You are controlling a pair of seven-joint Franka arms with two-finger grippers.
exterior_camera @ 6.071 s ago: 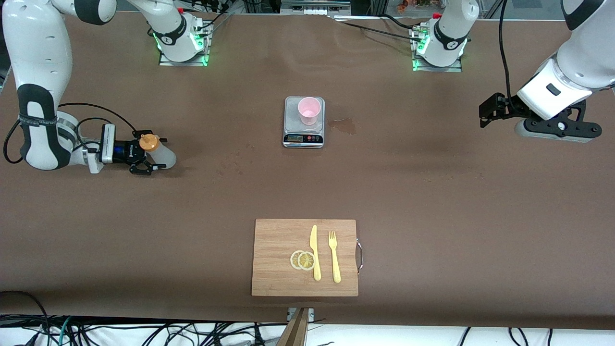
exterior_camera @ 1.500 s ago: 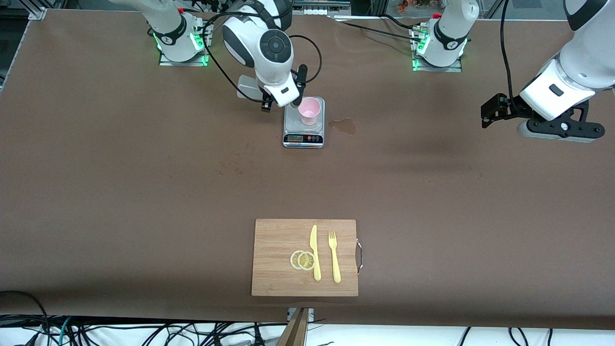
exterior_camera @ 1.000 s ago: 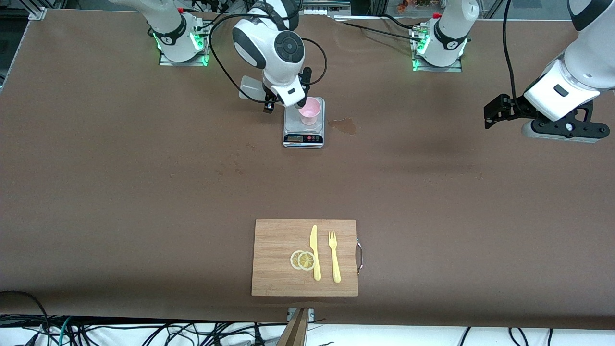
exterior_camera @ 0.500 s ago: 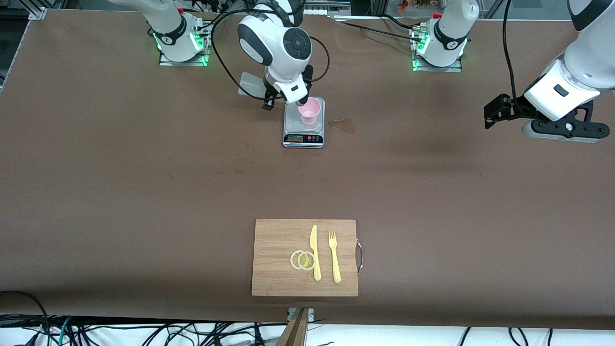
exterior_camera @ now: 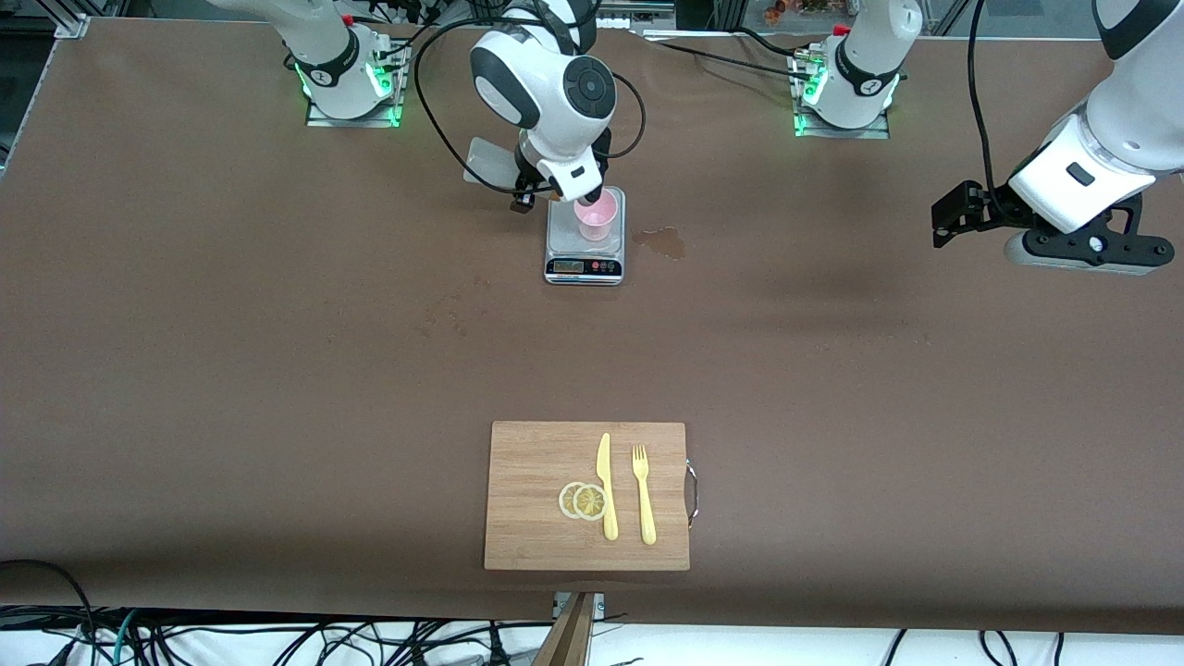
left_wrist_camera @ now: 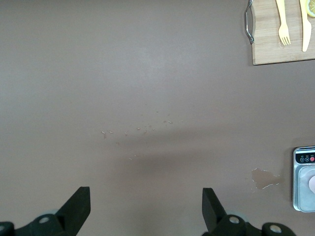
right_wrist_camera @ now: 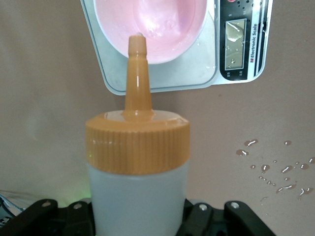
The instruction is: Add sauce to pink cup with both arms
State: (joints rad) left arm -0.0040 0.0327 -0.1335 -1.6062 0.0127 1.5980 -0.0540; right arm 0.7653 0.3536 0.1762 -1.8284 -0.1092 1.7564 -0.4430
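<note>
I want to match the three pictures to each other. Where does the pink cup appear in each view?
Front view: the pink cup stands on the kitchen scale, under the right gripper.
Left wrist view: only a pink sliver at the picture's edge, on the scale.
Right wrist view: its rim lies past the sauce bottle's nozzle.
Shared landmark: the scale.
</note>
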